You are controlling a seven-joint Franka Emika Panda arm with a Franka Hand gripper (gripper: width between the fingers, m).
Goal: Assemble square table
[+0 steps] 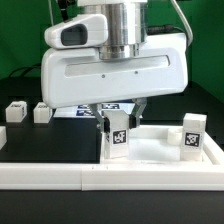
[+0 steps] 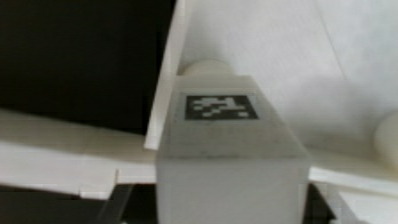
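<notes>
Gripper (image 1: 120, 119) is low at centre frame in the exterior view, with the big white hand body filling the upper middle. The fingers straddle the centre leg (image 1: 118, 137), one dark finger on each side. The finger on the exterior view's left looks to be against the leg, and the other shows a sliver of gap. Can't tell if the jaws actually clamp it or just bracket it. Spread is narrow, about leg width.

Centre leg is upright, tag facing the camera, at the left end of the slab (image 1: 158, 148) in the lower centre of the frame. Its base meets the slab, but whether it sits in a socket is hidden.

In the wrist view the same leg (image 2: 222, 135) fills the middle, tag sharp, rounded end visible just past the tag. The surroundings are blurred white on black.

Right leg (image 1: 192, 135) stands upright on the slab's right end, tag to the camera, well apart from the gripper.

Two left legs (image 1: 15, 112) (image 1: 41, 113) sit side by side on the black table (image 1: 50, 135) at mid-left of the frame, off the slab.

Wall (image 1: 110, 178) runs across the bottom of the frame, in front of the slab.
</notes>
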